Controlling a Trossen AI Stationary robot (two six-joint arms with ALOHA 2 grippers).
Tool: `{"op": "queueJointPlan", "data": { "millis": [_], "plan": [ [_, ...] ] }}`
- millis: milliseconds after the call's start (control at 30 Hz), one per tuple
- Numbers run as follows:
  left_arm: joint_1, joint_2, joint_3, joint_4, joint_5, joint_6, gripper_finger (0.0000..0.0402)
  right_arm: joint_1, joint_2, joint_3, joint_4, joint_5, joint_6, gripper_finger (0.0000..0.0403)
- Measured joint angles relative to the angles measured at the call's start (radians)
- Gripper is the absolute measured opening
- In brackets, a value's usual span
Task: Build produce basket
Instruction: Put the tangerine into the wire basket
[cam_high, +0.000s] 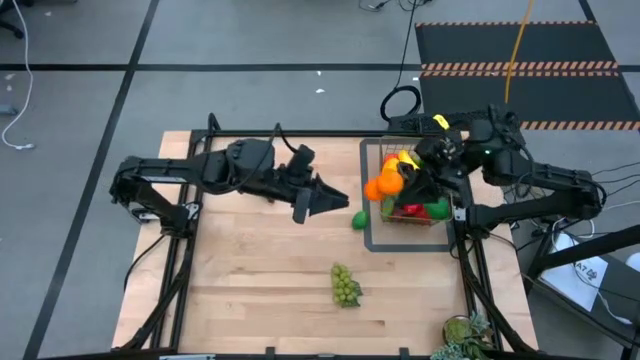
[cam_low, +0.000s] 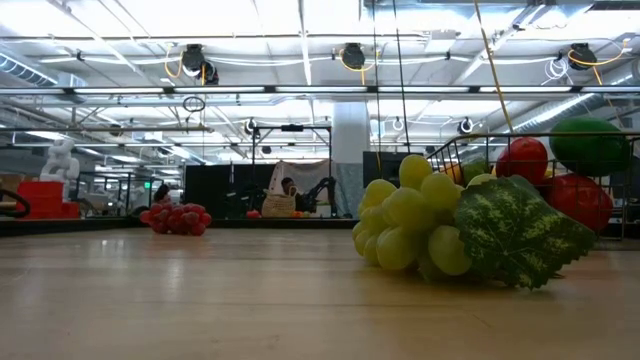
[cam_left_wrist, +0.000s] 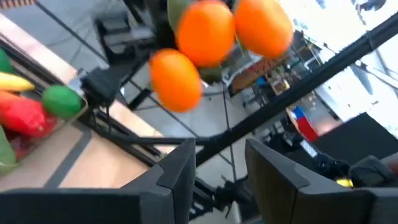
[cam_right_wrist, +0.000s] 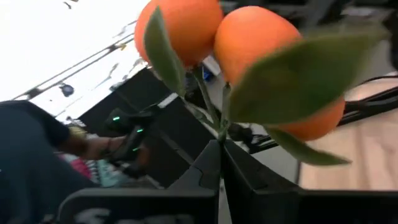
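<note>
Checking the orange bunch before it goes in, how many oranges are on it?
3, all on one leafy stem pinched in the right gripper above the basket: orange one, orange two, orange three. More could be hidden.

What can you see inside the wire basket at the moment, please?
In the basket lie red pieces, something yellow and something green. The right gripper holds a bunch of oranges over it, hiding whatever lies beneath.

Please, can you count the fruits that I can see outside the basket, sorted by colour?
Orange: 3, the oranges on one stem, held by the right tool
Green: 2, the grapes and the lime
Red: 1, the other grapes
Total: 6
</note>
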Motion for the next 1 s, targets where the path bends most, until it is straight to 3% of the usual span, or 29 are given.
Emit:
{"op": "queueJointPlan", "data": {
  "millis": [100, 633, 1000],
  "plan": [
    [0.002, 0.005, -0.001, -0.010, 0.038, -0.007, 0.0140, -0.034, 0.020, 0.000, -0.006, 0.002, -0.025, 0.0000],
    [0.008, 0.002, -0.001, -0.009, 0.039, -0.007, 0.0140, -0.084, 0.052, 0.000, -0.028, -0.004, -0.121, 0.0000],
    [0.043, 0.002, -0.001, -0.016, 0.038, -0.007, 0.0140, -0.083, 0.049, 0.000, -0.211, -0.024, -0.375, 0.0000]
  ]
}}
